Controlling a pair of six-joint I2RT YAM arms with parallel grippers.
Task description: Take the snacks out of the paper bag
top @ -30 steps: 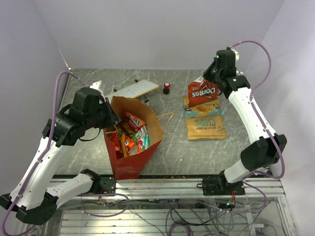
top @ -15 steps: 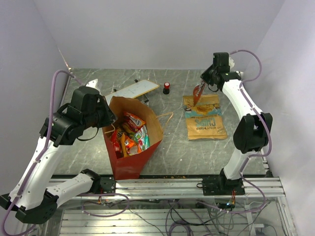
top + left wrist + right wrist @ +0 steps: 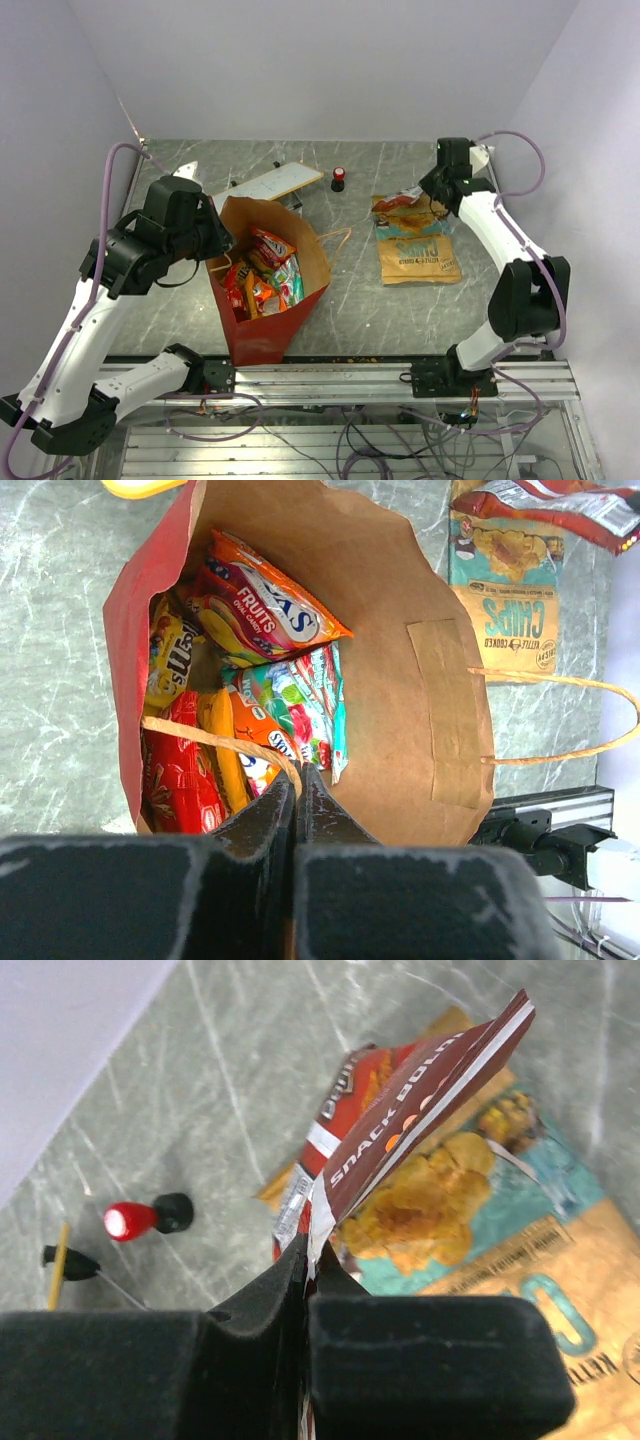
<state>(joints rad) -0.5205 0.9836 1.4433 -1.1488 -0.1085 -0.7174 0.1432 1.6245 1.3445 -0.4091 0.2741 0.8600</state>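
The paper bag (image 3: 268,330), red outside and brown inside, stands open at the table's near left and also fills the left wrist view (image 3: 400,610). Inside it lie several snacks (image 3: 262,275): an orange fruit packet (image 3: 265,605), a yellow packet (image 3: 170,655), a red packet (image 3: 180,780) and a multicolour packet (image 3: 290,695). My left gripper (image 3: 222,255) is shut on the bag's near tan handle (image 3: 220,742). My right gripper (image 3: 430,195) is shut on the edge of a red Doritos packet (image 3: 400,1110), held low over a tan-and-teal chips packet (image 3: 418,252) on the table.
A small red-and-black cylinder (image 3: 338,179) stands at the back middle and also shows in the right wrist view (image 3: 140,1218). A flat white board (image 3: 275,183) lies behind the bag. The table's rail runs along the near edge.
My right gripper has swung the Doritos packet from upright and face-on down to low over the chips packet. The left gripper and the bag have not moved.
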